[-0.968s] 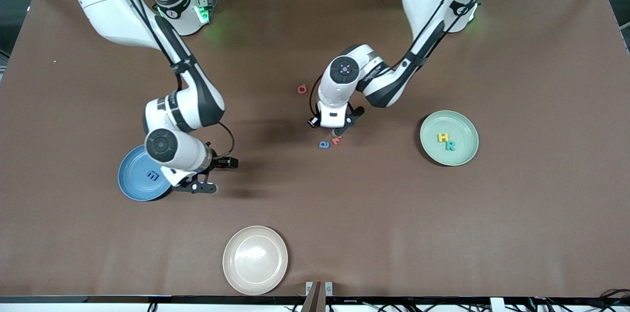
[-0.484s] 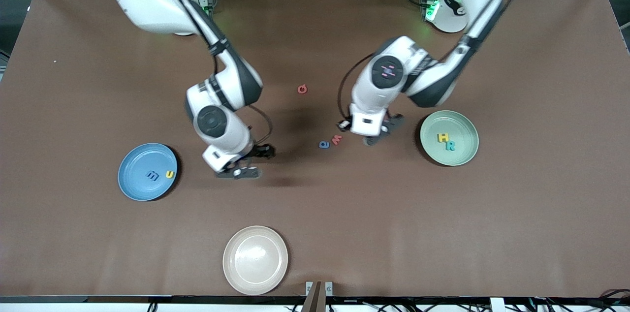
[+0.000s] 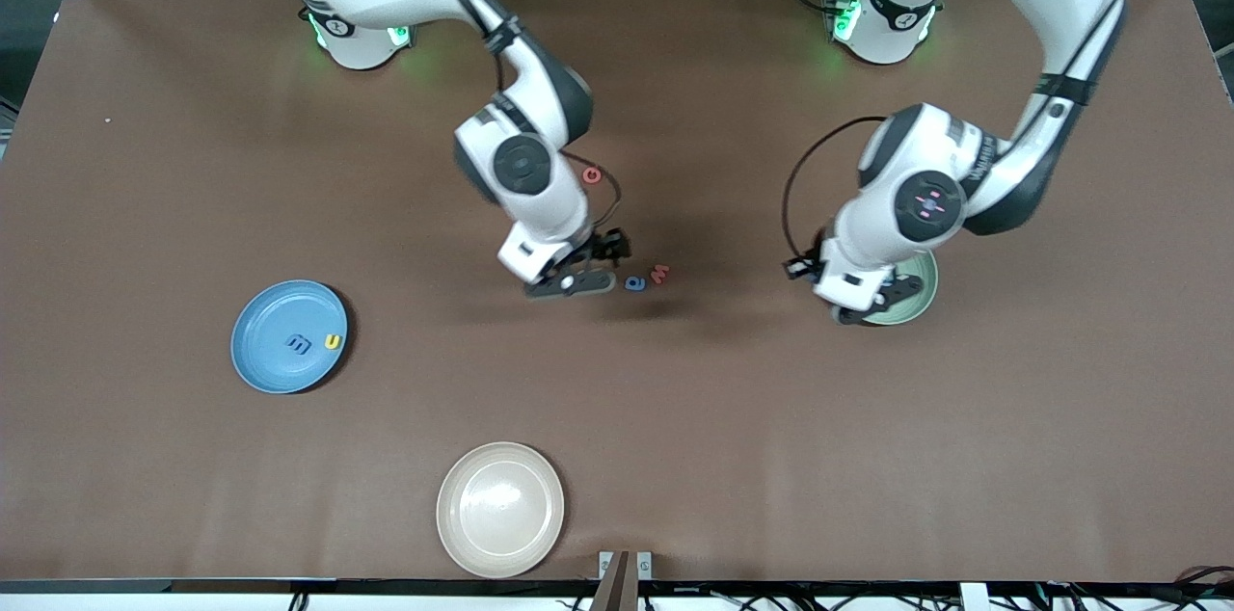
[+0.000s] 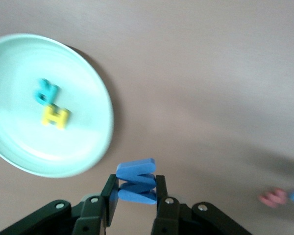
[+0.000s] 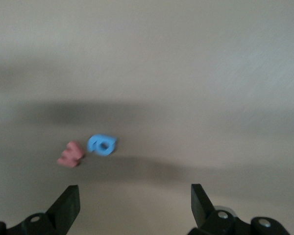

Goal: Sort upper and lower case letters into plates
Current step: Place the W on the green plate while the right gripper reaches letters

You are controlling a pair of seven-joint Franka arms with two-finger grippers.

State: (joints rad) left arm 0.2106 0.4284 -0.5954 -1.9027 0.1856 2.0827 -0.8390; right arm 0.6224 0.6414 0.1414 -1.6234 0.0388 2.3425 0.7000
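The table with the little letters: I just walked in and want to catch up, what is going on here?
Two arms are sorting foam letters into plates. The left tool is shut on a blue letter at the edge of the mint green plate, which holds a yellow H and a teal R. The right tool hangs open over the loose blue letter and red letter. The sky blue plate holds two letters.

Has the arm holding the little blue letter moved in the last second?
Yes. The left gripper has swung from beside the red letter toward the mint plate, now over its rim.

Left gripper (image 4: 135,196) jaws seemingly clamped; right gripper (image 5: 134,205) jaws spread wide, both arms extended.
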